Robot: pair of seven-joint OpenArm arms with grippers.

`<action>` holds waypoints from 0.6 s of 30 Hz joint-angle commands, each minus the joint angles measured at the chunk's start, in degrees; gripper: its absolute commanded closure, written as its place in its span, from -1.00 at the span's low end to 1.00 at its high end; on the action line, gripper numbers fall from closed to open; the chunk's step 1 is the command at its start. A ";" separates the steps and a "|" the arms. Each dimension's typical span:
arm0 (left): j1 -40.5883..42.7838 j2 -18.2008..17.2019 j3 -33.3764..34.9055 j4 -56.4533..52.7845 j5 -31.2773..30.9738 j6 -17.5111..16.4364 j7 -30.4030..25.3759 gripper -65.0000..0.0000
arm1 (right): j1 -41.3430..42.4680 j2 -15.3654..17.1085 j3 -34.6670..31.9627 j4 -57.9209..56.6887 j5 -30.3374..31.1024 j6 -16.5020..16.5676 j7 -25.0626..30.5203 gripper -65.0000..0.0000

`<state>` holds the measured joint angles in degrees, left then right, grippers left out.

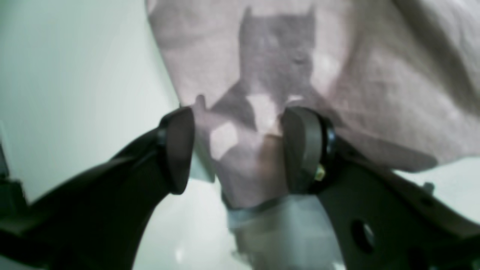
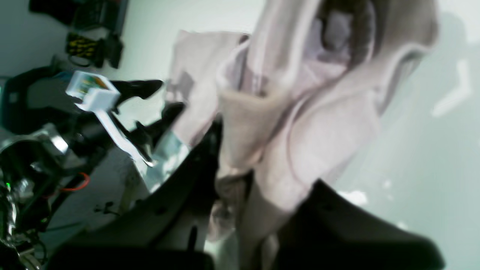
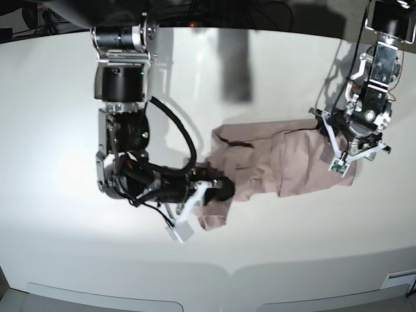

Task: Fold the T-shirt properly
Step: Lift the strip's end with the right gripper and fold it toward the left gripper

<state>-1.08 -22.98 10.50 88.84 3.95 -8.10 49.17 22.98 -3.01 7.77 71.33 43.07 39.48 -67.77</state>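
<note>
On table [image 3: 65, 97]: T-shirt [image 3: 286, 162] in a narrow, creased strip | left fingers [image 1: 180, 150] apart over hem; right fingers [image 2: 210, 157] clamped on T-shirt

We see both wrist views soft and smeared; the base view is sharp, brightly lit from above, with dark arm shadows on the table [image 3: 65, 97].
</note>
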 commanded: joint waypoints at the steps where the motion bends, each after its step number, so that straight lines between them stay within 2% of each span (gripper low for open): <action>1: -0.96 -1.05 -0.33 1.77 0.13 0.50 -0.85 -0.08 | 2.62 -0.92 -0.13 1.09 1.68 0.52 1.27 1.00; 5: -0.52 -0.50 -0.26 1.86 -4.68 0.35 -2.19 -0.08 | 4.55 -4.00 -0.13 1.09 -1.81 0.52 0.70 1.00; 8: -0.02 1.22 -0.26 1.86 -3.87 0.33 -3.58 -0.08 | 5.01 -5.92 -0.24 1.09 -2.36 0.52 0.70 1.00; 13: 0.13 4.26 -0.26 1.84 -3.72 0.17 -3.89 -0.08 | 5.79 -5.99 -1.42 1.09 -1.95 0.52 0.85 1.00; 18: 0.13 4.55 -0.26 1.84 -2.89 0.17 -3.89 -0.08 | 6.58 -5.99 -5.07 1.09 -2.14 0.52 1.81 1.00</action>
<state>-0.03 -18.00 10.55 89.62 0.58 -8.08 46.44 27.59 -8.56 2.85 71.35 39.16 39.51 -67.20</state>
